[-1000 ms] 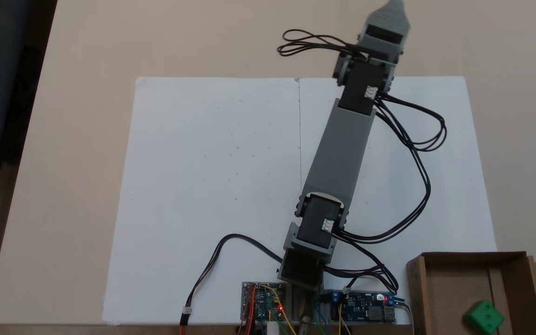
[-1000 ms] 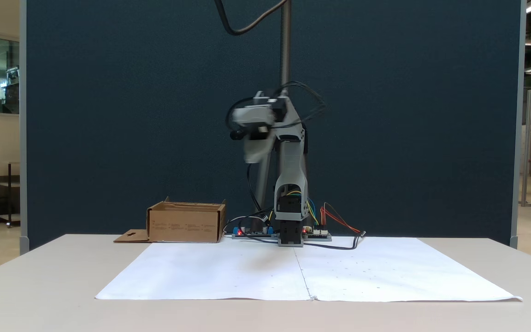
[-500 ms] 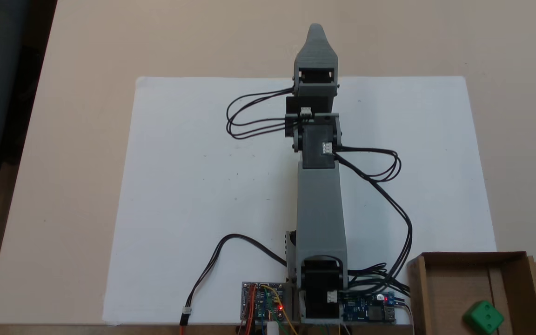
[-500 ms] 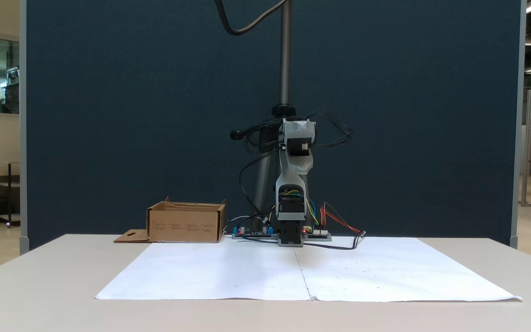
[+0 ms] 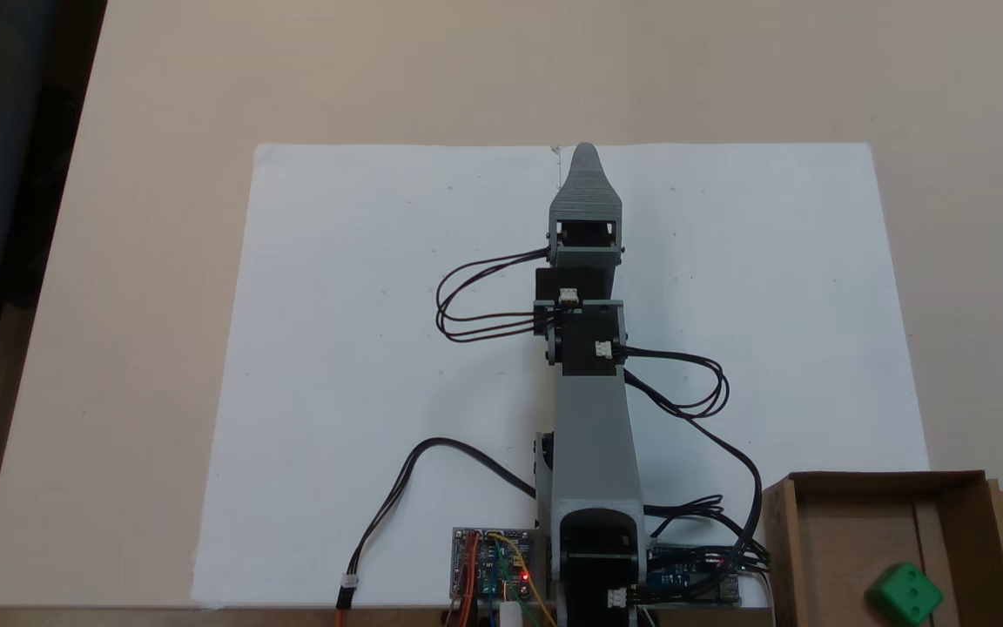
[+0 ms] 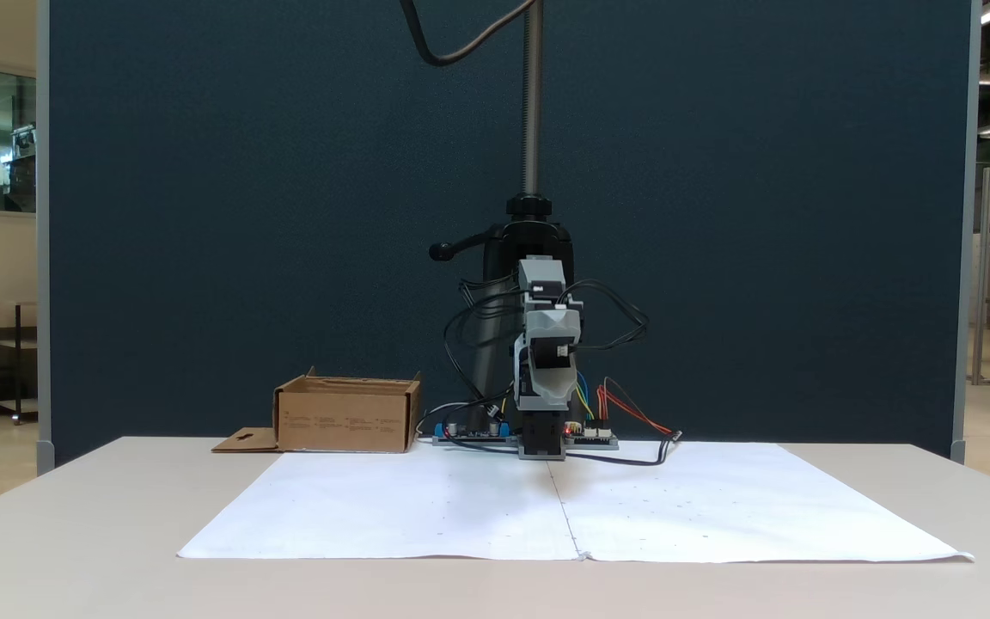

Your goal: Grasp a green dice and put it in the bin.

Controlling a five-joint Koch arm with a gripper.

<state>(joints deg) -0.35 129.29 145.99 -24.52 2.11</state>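
The white paper sheet serves as the landmark. Off its corner nearest the arm base, the bin contains the green dice. The gripper points at the sheet's far edge; jaw state cannot be determined.

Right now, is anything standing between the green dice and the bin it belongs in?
No. The green dice already lies inside the bin, and the gripper is far off over the white paper.

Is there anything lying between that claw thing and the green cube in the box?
Looking down in a fixed view: bare white paper, looping black cables, then the bin's wall before the green dice.
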